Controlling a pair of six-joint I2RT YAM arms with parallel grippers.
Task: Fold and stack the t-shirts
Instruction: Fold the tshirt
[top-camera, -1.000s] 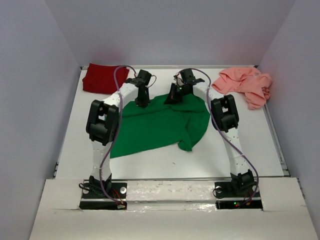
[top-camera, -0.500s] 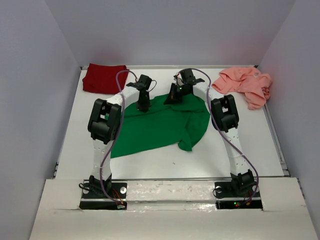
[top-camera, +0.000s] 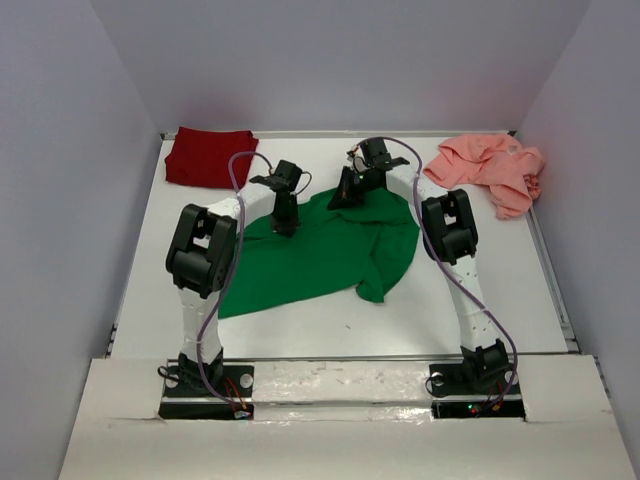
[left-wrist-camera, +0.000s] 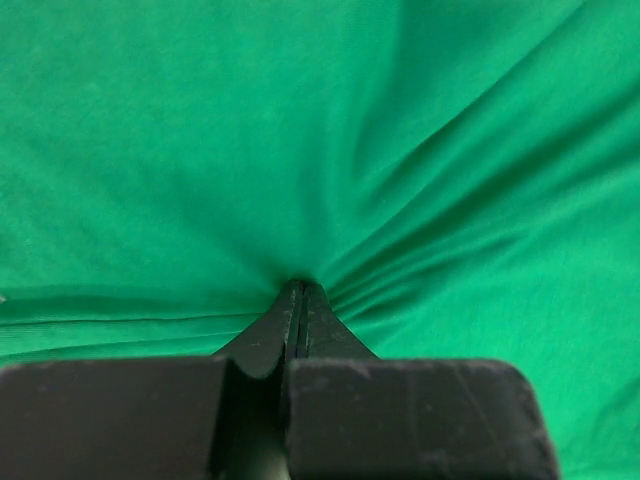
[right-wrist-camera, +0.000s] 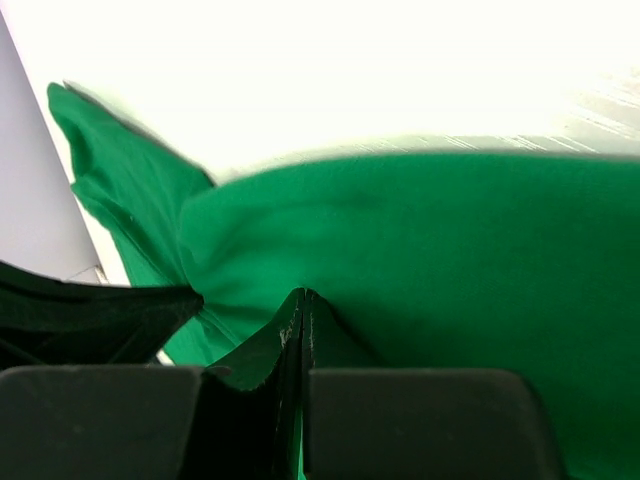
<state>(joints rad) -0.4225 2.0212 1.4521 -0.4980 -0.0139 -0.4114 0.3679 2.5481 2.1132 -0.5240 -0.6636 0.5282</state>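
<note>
A bright green t-shirt (top-camera: 320, 255) lies spread in the middle of the table, partly bunched on its right side. My left gripper (top-camera: 285, 226) is shut, pinching the green cloth near its upper left edge; wrinkles radiate from its tips (left-wrist-camera: 301, 285). My right gripper (top-camera: 338, 197) is shut on the shirt's far edge, with cloth (right-wrist-camera: 420, 250) draped over its tips (right-wrist-camera: 303, 293). A dark red t-shirt (top-camera: 207, 156) lies folded at the far left corner. A salmon pink t-shirt (top-camera: 490, 168) sits crumpled at the far right corner.
The white table (top-camera: 500, 290) is walled by grey panels on the left, back and right. Both arm bases (top-camera: 205, 380) sit at the near edge on a taped white ledge (top-camera: 340, 385).
My left gripper has slid toward the near side over the green t-shirt, still pinching it. The right gripper has stayed put.
</note>
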